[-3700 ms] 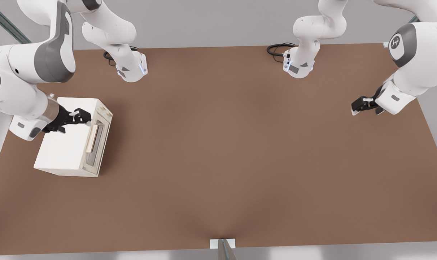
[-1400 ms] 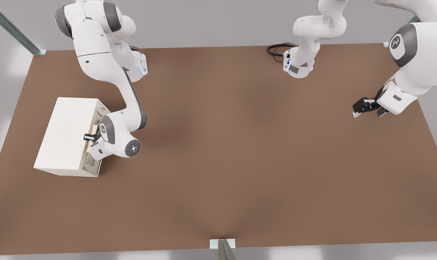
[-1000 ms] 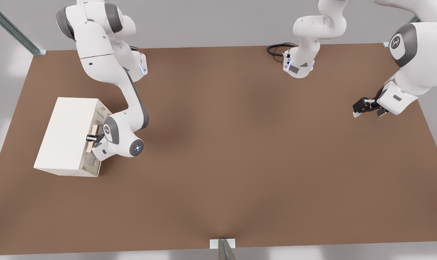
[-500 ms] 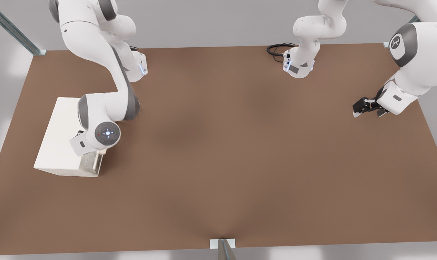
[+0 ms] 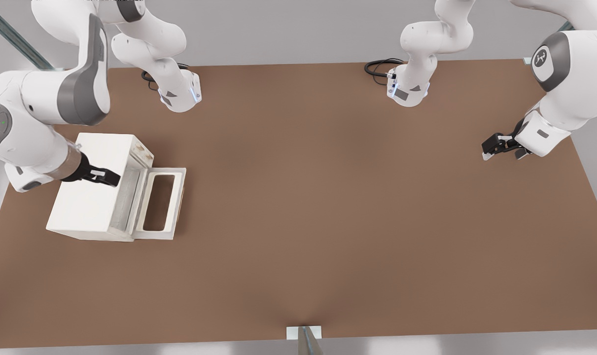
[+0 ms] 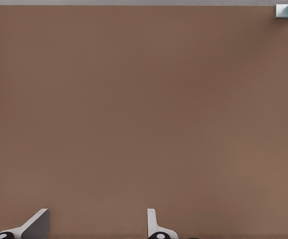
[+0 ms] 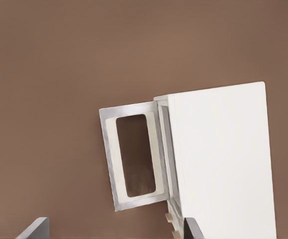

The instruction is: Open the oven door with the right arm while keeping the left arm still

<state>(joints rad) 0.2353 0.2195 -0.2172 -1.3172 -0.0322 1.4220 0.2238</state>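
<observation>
Gripper [image 5: 112, 178] of the right arm [image 5: 37, 123] hangs above the oven's top, fingers [image 7: 34, 229] spread apart, gripping nothing. Brown table [image 5: 328, 197] under everything. Cream oven [image 5: 88, 197] at front view's left. Oven door [image 5: 161, 203] folded down flat, open, beside the oven's front.

No readable text anywhere — only a small white emblem (no letters legible) on a grey joint cover [image 5: 541, 55] of the left arm
</observation>
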